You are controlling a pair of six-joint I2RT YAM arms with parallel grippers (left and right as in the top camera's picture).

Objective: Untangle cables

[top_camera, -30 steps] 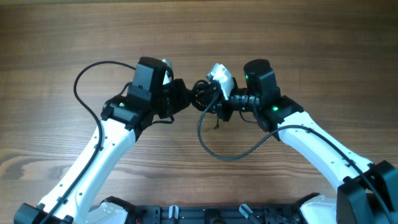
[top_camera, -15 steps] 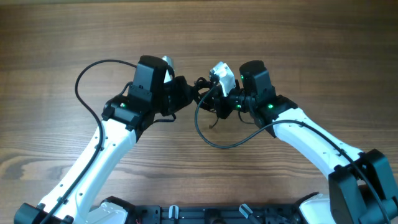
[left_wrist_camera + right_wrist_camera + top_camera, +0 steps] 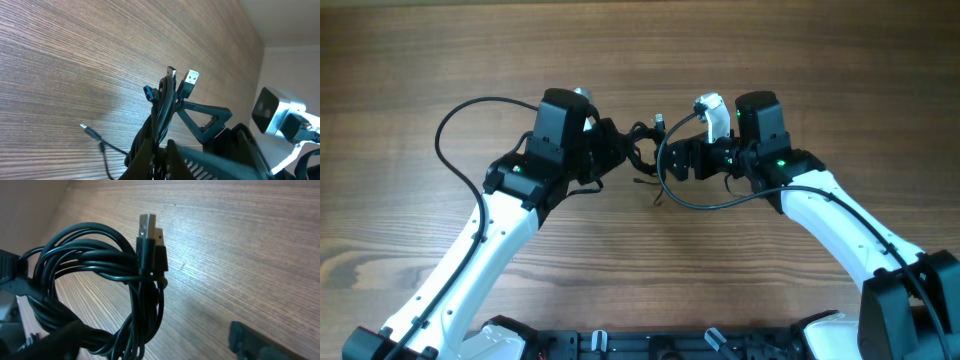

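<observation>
The cables (image 3: 164, 106) are bunched together near the middle of the wooden table (image 3: 790, 50), in the gap between the two arms. The left gripper (image 3: 618, 152) is closed tight on them. In its wrist view the bundle comes straight out from between its fingers (image 3: 176, 159) as one narrow bunch.

The long axis of that bunch follows the line of the fingers. It ends in two silver plugs (image 3: 190, 80) set side by side and pointing away from the gripper, with a blue-tipped plug (image 3: 149, 92) just below them. From overhead, these plug ends point towards the far edge of the table and lean a little towards the right arm.

One thin strand leaves the bundle and hangs down above the tabletop. Its small plug (image 3: 86, 129) dangles above the wood, pointing away from the bunch.

The right gripper (image 3: 678, 162) sits just beside the bundle with its jaws spread wide, and nothing is clamped between them. Its wrist view shows one silver plug (image 3: 146, 226) pointing up the picture at the top of a straight gathered run of cord. Several loose loops (image 3: 75, 250) bulge out to the left of that run. One dark finger (image 3: 255, 342) shows at the lower right, apart from the cords.
</observation>
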